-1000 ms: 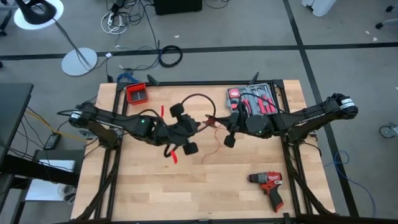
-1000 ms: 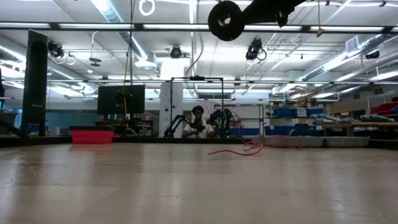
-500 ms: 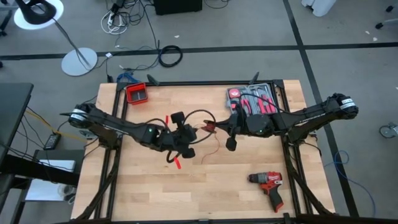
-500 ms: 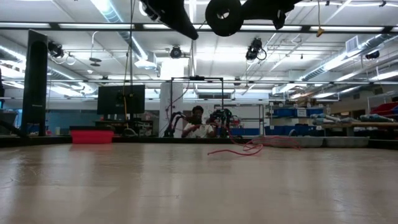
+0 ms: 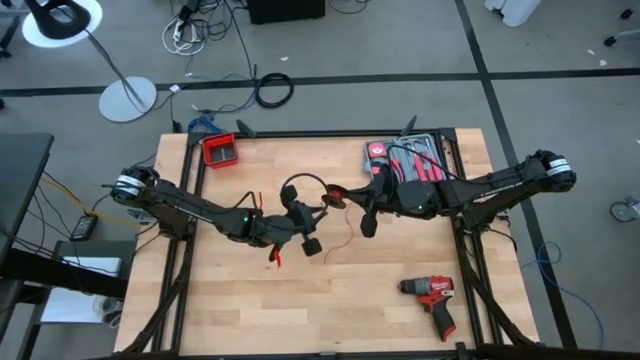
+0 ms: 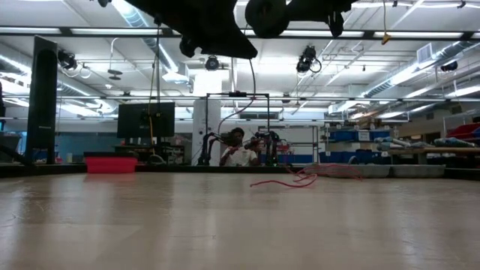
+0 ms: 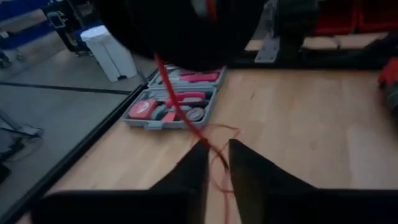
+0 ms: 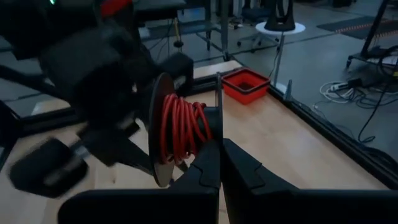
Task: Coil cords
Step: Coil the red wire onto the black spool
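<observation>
Red cords coiled, no legible text

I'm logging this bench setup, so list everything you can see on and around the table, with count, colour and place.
cords: one bundle, red, on a dark spool, mid-table, held up between both arms
red bin: one, red, far left corner
tool case: one, grey with red tools, far right
drill: one, red and black, near right
cable ring: one, black, on floor beyond table
small round table: one, white, floor at far left
left gripper: one, dark, mid-table at the cords
right gripper: one, dark, shut on cords
</observation>
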